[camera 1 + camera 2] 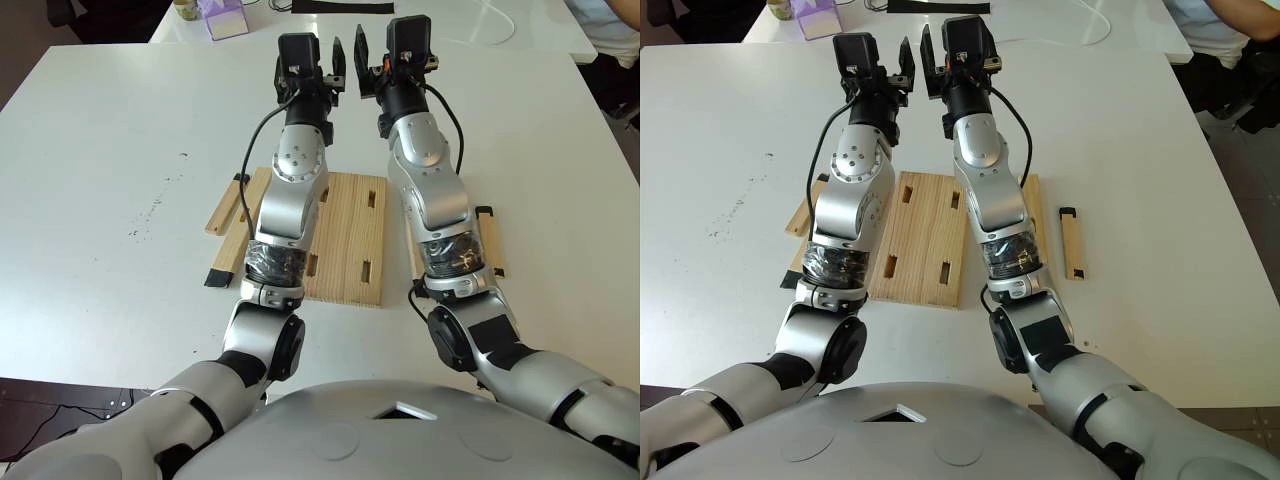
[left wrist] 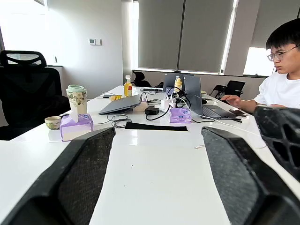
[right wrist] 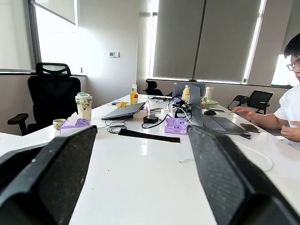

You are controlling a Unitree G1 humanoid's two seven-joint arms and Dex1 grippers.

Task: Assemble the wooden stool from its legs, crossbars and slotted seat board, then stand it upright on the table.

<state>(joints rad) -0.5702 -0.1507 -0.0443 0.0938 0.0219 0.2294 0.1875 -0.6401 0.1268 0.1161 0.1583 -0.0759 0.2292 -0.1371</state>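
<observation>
Left tool (image 1: 322, 66), right tool (image 1: 380, 64) open, empty; seat board (image 1: 350, 235) lies back under forearms.

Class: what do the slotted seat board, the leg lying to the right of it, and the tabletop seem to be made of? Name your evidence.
Seat board: pale unpainted wood, possibly pine; grain lines show. Leg: similar bare wood, with black ends of unclear material. Tabletop: smooth white surface, probably laminate.

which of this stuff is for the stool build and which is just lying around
For the stool:
slotted seat board
wooden pieces on its left
black-tipped wooden piece on its right

Just lying about, on the far table:
purple tissue box
black strip
lidded cup
</observation>
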